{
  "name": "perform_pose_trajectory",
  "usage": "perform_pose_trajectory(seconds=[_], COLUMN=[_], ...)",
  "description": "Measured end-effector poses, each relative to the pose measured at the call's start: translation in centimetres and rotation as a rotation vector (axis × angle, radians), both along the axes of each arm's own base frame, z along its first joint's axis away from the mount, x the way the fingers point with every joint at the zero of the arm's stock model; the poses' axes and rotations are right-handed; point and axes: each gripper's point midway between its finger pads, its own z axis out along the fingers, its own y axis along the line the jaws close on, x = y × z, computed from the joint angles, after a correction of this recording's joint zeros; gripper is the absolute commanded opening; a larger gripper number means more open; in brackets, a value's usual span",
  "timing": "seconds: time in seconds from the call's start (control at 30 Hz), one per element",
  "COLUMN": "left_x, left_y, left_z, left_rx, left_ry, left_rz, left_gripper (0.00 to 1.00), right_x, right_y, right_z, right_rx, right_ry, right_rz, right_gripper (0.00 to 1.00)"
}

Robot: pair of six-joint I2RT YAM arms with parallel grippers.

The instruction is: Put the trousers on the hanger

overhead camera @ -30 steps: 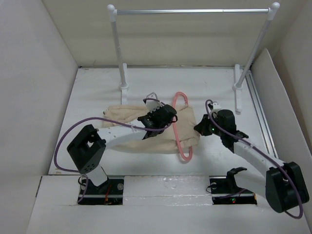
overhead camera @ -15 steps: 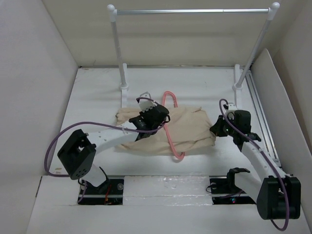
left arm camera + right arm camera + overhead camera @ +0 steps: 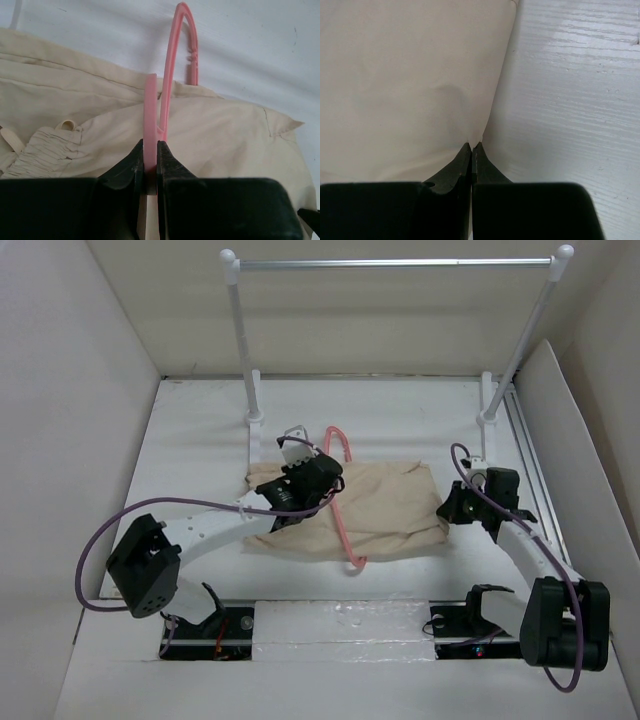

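Observation:
The beige trousers (image 3: 385, 505) lie folded flat on the white table, threaded through the pink hanger (image 3: 343, 510), which crosses them from back to front. My left gripper (image 3: 322, 483) is shut on the hanger; in the left wrist view (image 3: 150, 150) the pink bar (image 3: 150, 115) sits clamped between the black fingers, with the hanger loop (image 3: 175, 55) rising ahead over the trousers (image 3: 225, 140). My right gripper (image 3: 448, 508) is shut on the right edge of the trousers; the right wrist view (image 3: 472, 146) shows the cloth edge (image 3: 420, 90) pinched at the fingertips.
A clothes rail (image 3: 395, 262) with white posts and a silver bar stands at the back, one foot (image 3: 254, 420) near the trousers' back left, the other beyond their back right. White walls enclose the table. A white board (image 3: 560, 440) leans along the right side.
My right gripper has pulled the trousers' edge to the right, spreading the cloth through the hanger. My left gripper and the hanger have shifted left and slightly back.

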Motion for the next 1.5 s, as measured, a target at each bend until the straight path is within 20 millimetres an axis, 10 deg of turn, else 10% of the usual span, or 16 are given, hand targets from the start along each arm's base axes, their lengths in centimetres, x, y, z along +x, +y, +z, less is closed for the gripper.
perform_pose_trajectory(seconds=[0.57, 0.87, 1.2, 1.5], left_x=[-0.6, -1.3, -2.7, -2.7], left_y=[-2.1, -4.6, -4.8, -6.0], left_z=[2.0, 5.4, 6.2, 8.9], left_rx=[0.203, 0.193, 0.222, 0.155], left_ry=[-0.038, 0.016, 0.089, 0.074], left_rz=[-0.086, -0.228, -0.314, -0.317], left_gripper=[0.00, 0.00, 0.00, 0.00], right_x=[-0.2, 0.0, 2.5, -4.3], right_y=[-0.1, -0.2, 1.1, 11.1], right_z=[-1.6, -1.4, 7.2, 19.7], right_rx=[-0.012, -0.020, -0.059, 0.124], right_ry=[0.053, 0.055, -0.153, -0.396], right_rz=[0.013, 0.026, 0.092, 0.391], right_gripper=[0.01, 0.32, 0.69, 0.81])
